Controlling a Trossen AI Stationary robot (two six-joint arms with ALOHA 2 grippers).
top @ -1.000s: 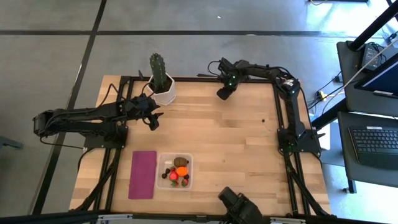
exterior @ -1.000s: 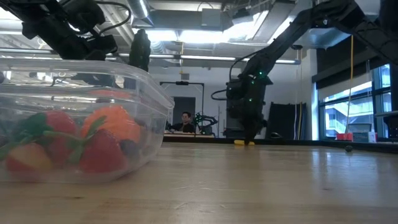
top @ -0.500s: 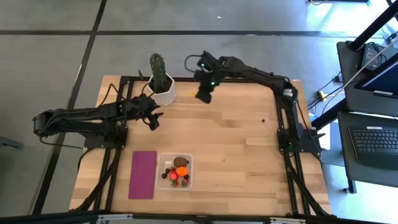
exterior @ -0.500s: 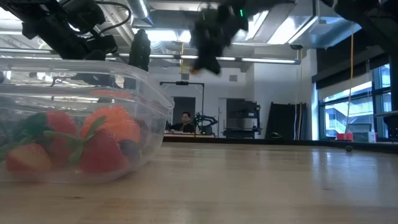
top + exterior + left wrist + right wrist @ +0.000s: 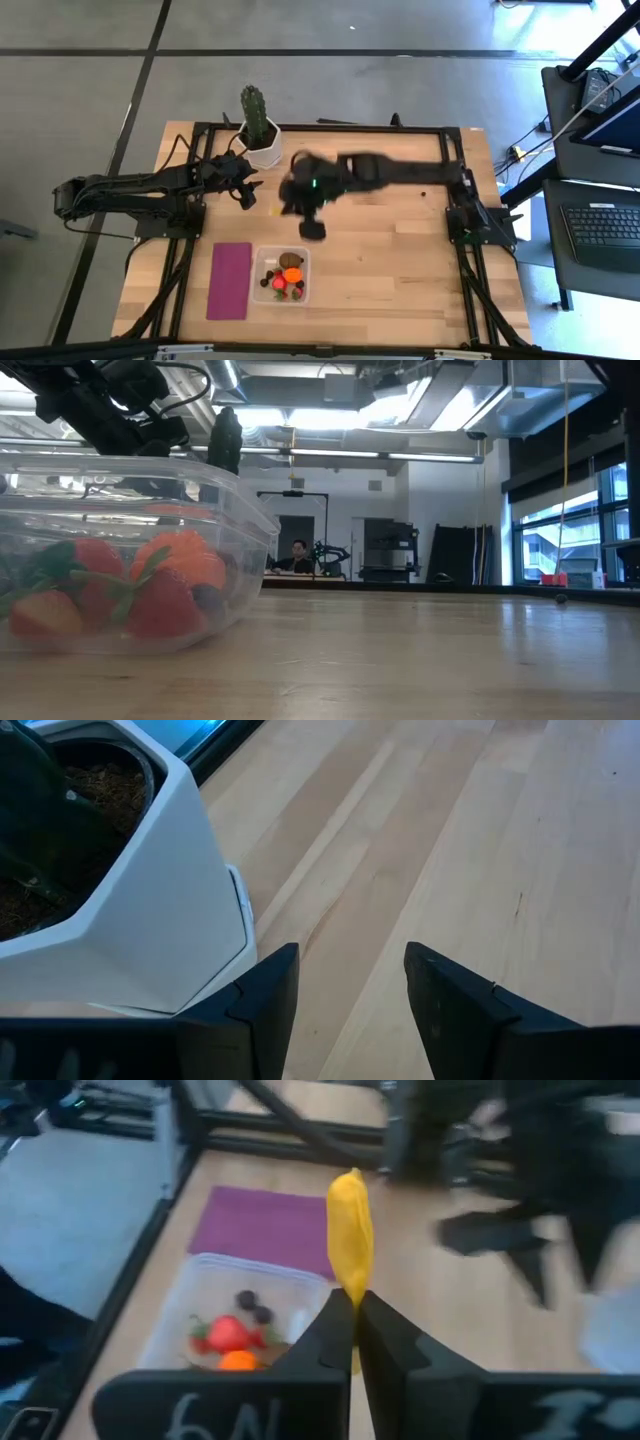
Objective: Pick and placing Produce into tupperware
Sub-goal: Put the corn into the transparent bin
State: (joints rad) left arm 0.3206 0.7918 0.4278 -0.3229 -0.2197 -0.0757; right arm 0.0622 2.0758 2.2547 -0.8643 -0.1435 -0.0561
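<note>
Banana slice (image 5: 350, 1230), thin and yellow, sits pinched in our right end effector (image 5: 354, 1312) mid-frame, just above the tupperware (image 5: 281, 275) at lower centre. We should centre over it before releasing. Left end effector (image 5: 345, 982) waits open by the cactus pot (image 5: 150, 910).

clear square tupperware (image 5: 281, 276) on the surface, holding strawberries (image 5: 160, 605), an orange ball (image 5: 291, 273), a kiwi (image 5: 290, 260) and dark berries (image 5: 251, 1306). thin yellow piece (image 5: 350, 1242) upright, pinched in the right pincer (image 5: 352, 1302) above it.
</note>
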